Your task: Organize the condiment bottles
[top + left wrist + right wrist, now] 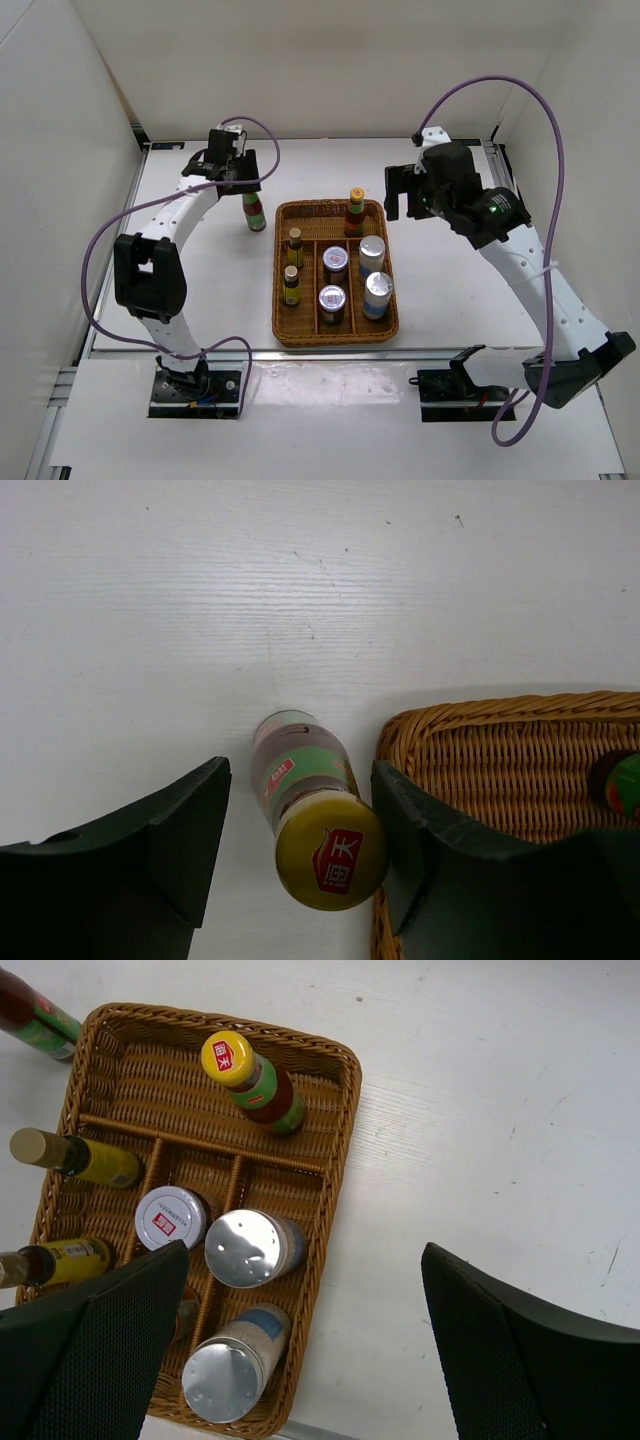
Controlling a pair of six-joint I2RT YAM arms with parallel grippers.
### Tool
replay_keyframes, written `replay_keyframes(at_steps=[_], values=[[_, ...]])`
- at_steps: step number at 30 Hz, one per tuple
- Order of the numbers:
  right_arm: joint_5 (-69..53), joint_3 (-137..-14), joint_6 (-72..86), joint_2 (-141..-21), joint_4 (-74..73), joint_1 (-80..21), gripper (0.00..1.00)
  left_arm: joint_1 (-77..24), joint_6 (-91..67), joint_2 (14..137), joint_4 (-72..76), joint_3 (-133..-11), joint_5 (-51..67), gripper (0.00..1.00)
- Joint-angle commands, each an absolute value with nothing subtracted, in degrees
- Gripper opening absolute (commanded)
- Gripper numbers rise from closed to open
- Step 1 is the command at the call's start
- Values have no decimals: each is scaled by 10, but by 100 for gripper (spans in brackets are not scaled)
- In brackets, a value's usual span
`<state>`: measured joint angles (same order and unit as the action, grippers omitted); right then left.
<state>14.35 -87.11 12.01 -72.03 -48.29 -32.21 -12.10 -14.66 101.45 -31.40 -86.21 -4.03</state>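
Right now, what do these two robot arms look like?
The left arm and right arm have white tube-like segments joined by chunky black joints. A thin purple cable loops along each. The jaws are dark, wedge-shaped plates. A small green light glows on the right arm.

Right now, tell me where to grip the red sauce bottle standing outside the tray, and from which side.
Grip the red sauce bottle around its body just under the yellow cap, coming from above: it stands upright, and the wicker tray sits close on one side.
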Motion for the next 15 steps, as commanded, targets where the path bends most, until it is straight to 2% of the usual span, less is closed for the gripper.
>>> replay_keyframes(at_steps=[1,3,4,7,8,11,15], values=[[138,-865,127,-697,-484,-319,100,-118,-134,1005,-303,-892,-41,67],[143,-865,127,-697,-484,-319,100,-118,-128,1005,-303,-899,-41,60],[143,-865,127,-692,-489,-319,100,-118,-128,1005,-303,-899,-41,59],[148,-865,127,-692,-490,-319,100,-118,-116,998,-303,-918,-41,43],[149,-865,120,-686,-490,-319,100,-118,-116,993,-303,-918,-41,33],[154,-860,120,-686,-495,-319,100,-118,-116,987,-315,-948,-41,17],[164,-860,114,-681,-495,-319,100,-135,-111,965,-330,-980,-45,13]])
